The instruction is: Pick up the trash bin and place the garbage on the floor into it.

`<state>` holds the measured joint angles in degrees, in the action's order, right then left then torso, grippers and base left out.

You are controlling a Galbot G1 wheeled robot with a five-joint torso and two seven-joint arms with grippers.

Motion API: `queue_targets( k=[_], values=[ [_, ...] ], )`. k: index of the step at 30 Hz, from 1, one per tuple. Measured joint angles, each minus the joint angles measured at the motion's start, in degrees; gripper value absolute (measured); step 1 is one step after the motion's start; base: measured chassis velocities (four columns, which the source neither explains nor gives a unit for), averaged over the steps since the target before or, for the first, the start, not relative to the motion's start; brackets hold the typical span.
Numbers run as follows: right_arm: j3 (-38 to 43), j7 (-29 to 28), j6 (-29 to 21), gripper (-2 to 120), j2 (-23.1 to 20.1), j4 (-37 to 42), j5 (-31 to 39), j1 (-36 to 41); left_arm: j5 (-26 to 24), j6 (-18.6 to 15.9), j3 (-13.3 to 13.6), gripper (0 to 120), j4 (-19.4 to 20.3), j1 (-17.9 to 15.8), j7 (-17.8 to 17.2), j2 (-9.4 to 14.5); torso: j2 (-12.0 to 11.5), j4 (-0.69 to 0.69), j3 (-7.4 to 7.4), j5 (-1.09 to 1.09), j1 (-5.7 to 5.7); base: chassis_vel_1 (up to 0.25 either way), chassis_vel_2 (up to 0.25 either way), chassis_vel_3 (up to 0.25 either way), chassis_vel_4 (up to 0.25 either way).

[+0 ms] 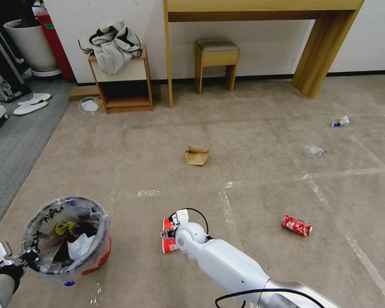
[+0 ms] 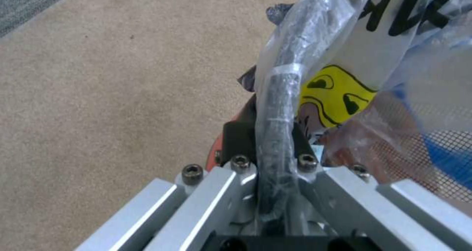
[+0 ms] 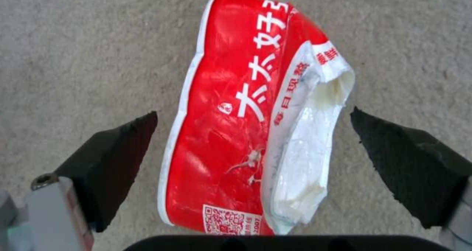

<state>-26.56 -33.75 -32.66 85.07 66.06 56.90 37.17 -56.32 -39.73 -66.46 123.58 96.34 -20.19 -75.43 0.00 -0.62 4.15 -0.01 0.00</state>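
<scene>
1. the left claw (image 1: 28,256) is clenched on the near rim of the red trash bin (image 1: 68,239), at the lower left of the head view; the left wrist view shows its fingers (image 2: 236,140) pinching the dark rim and the clear liner bag (image 2: 344,33) with black writing.
2. the bin holds white tissue and a yellow wrapper (image 2: 334,96).
3. the right claw (image 1: 170,233) is low over the floor (image 1: 252,128), released, its two black pads (image 3: 123,151) standing on either side of a red wrapper (image 3: 231,133) with white characters, touching neither side.
4. farther off on the carpet lie a brown paper bag (image 1: 196,155), a crushed red can (image 1: 297,225), clear plastic (image 1: 314,150) and a white and blue scrap (image 1: 340,122).
</scene>
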Motion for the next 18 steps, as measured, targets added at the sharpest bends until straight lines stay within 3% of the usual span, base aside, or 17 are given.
queue_targets(
  k=[11,18],
  values=[
    [-0.2,1.0,0.7,97,1.0,-2.1,-1.1,-0.2,0.2,0.2,0.1,1,-0.3,0.0,0.1,-0.2,0.0,0.0,0.0,0.0,0.0,0.0,0.0,0.0,0.0],
    [-0.2,1.7,1.3,82,1.4,-3.7,-2.0,-0.3,0.3,0.2,0.2,1,-0.4,0.1,0.1,-0.3,0.0,0.0,0.0,0.0,0.0,0.0,0.0,0.0,0.0]
  ],
)
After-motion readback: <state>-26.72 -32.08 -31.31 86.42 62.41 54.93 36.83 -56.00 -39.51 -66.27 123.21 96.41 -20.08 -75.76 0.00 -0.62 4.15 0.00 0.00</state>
